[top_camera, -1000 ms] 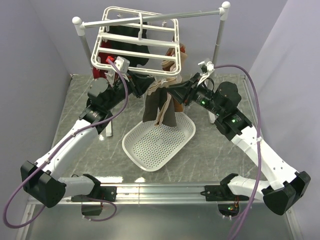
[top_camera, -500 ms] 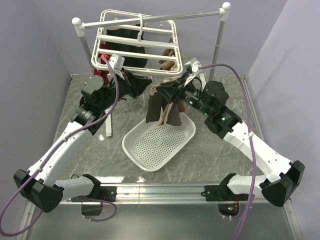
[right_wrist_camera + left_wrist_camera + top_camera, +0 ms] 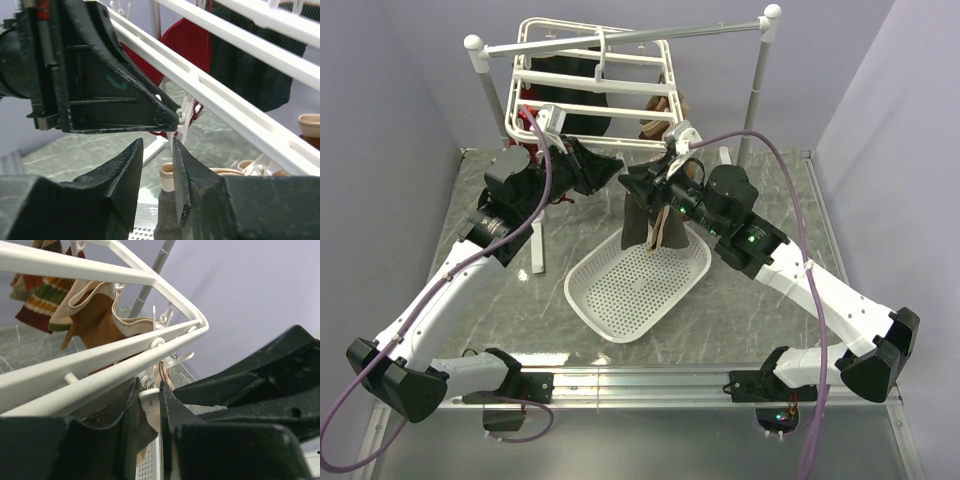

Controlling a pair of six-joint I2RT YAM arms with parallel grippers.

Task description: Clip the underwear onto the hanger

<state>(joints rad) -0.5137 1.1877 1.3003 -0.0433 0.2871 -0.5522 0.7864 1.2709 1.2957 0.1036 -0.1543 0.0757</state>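
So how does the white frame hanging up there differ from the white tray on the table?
The hanger is an open rectangular frame of bars, hung up on the rail. The basket is a perforated tray with rounded corners, lying flat on the table. Both are white.

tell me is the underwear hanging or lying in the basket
Hanging. In the top view the underwear drops down from the right tool below the hanger, its lower end over the basket.
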